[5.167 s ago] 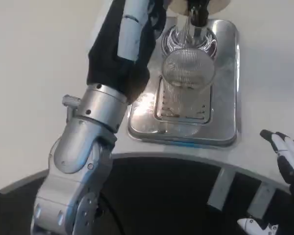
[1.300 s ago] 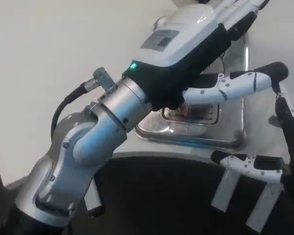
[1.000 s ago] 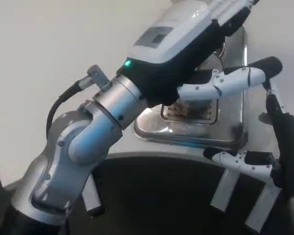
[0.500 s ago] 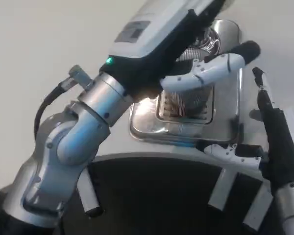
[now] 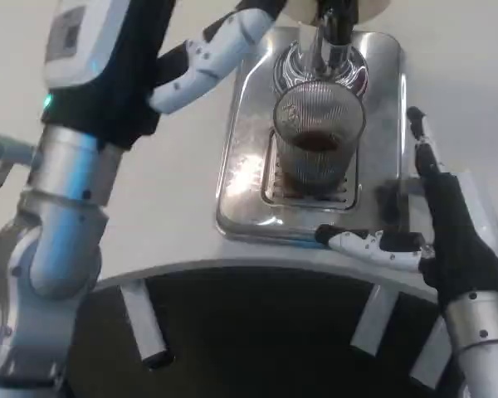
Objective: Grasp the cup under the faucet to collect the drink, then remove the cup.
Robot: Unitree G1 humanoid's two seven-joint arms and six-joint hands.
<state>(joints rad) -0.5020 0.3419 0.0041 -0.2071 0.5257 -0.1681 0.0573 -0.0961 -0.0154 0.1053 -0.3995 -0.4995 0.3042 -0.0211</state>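
white table (image 5: 174, 207), curved front edge; dark floor (image 5: 257, 340) below.

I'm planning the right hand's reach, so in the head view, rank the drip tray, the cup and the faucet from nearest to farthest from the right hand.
From the right hand:
1. Drip tray, just left of it.
2. Cup, on the tray's grate.
3. Faucet, at the tray's far end.

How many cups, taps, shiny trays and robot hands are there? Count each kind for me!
Cups: 1, the cup with dark drink in it
Taps: 1, the faucet
Shiny trays: 1, the metal tray
Robot hands: 2, the left robot hand and the right robot hand
Total: 5
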